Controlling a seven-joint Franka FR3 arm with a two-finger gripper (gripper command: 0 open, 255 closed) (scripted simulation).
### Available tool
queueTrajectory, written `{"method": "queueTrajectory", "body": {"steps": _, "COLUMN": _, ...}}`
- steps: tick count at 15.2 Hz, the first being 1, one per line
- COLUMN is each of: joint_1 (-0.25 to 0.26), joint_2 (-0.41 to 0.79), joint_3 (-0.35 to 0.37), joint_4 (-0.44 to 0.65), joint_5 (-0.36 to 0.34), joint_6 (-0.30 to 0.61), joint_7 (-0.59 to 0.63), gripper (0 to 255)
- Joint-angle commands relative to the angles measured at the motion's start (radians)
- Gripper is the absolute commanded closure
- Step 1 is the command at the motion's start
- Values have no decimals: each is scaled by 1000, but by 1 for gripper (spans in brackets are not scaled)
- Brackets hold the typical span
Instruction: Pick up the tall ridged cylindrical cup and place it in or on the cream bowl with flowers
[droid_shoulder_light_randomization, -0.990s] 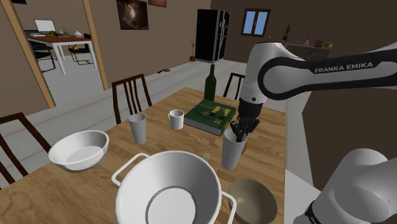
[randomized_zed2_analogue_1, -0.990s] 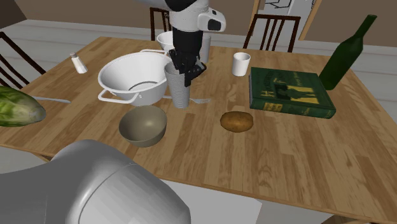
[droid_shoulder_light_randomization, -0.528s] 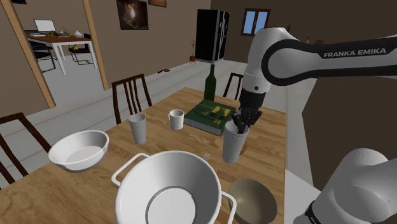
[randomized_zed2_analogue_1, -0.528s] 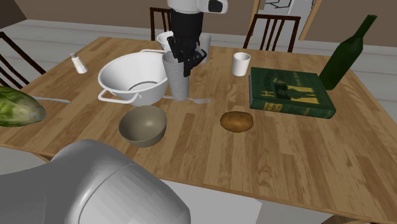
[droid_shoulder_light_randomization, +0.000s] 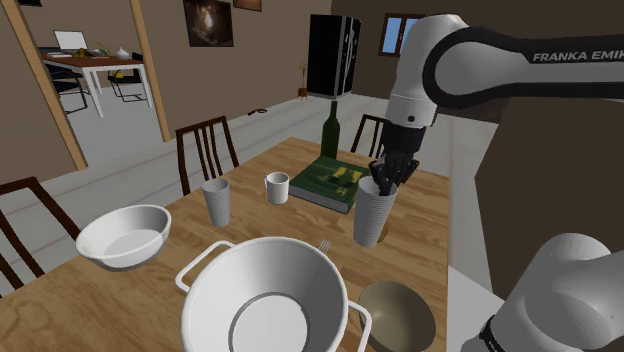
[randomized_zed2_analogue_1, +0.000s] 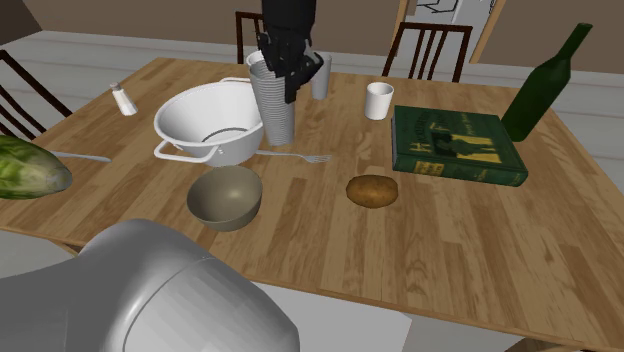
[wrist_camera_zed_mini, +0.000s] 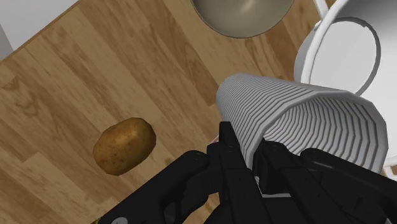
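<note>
Vertically downward, fingers (wrist_camera_zed_mini: 230, 153) astride ridged cup (wrist_camera_zed_mini: 305, 121)

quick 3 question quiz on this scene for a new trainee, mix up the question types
1. True or false: the jaws are shut on the rim of the ridged cup.
2. Of these three, which lies closest to the green book on the table?
A. the salt shaker
B. the potato
C. the fork
3. Short answer: what colour is the bottle standing by the book?

Key: 1 true; 2 B; 3 dark green.
</note>
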Motion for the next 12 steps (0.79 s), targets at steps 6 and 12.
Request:
{"method": "queueTrajectory", "body": {"steps": 6, "joint_1": 56, "joint_2": -216, "joint_3": 34, "joint_4": -46, "joint_5": 54, "joint_6": -158, "joint_7": 85, "gripper": 255}}
{"method": "queueTrajectory", "body": {"steps": 12, "joint_1": 106, "joint_2": -370, "joint_3": 71, "joint_4": -62, "joint_5": 109, "joint_6": -283, "joint_7": 168, "gripper": 255}}
